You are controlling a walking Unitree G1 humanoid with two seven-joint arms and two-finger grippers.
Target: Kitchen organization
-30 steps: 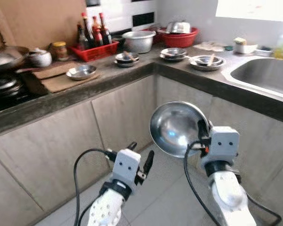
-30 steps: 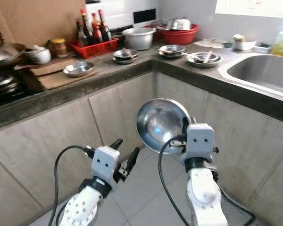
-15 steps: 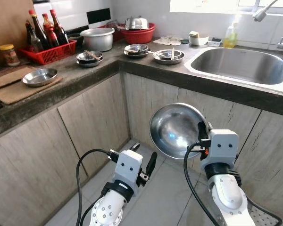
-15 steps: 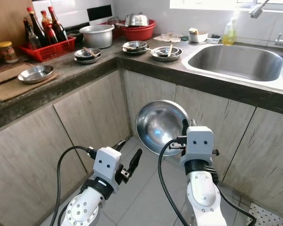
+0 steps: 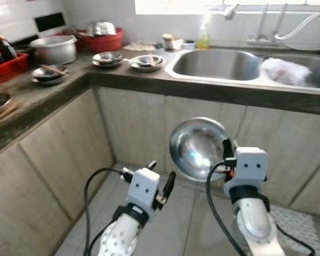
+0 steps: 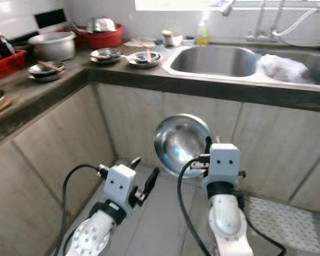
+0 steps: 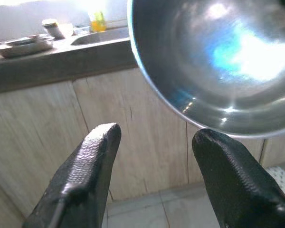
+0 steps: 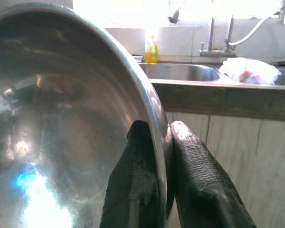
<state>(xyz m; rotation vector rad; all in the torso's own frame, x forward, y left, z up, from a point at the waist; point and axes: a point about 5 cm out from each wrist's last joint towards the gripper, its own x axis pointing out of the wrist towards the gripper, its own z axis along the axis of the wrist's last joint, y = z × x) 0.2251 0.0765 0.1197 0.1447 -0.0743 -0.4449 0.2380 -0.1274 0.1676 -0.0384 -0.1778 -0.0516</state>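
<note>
Nearest me, my left gripper [image 5: 161, 180] hangs low over the floor tiles, fingers spread apart and empty. Beside it my right gripper [image 8: 156, 142] pinches the rim of the steel bowl [image 5: 198, 148] — one finger inside, one outside, closed tight — holding it tilted on edge in front of the cabinet doors. Beyond, on the surface [image 5: 149, 80], sits the sink [image 5: 216, 63]. I judge the bowl belongs there (or with the stacked dishes [image 5: 108, 58] nearby), so I'd raise it above the edge before reaching in — and keep the grip firm. No readable labels anywhere.
</note>
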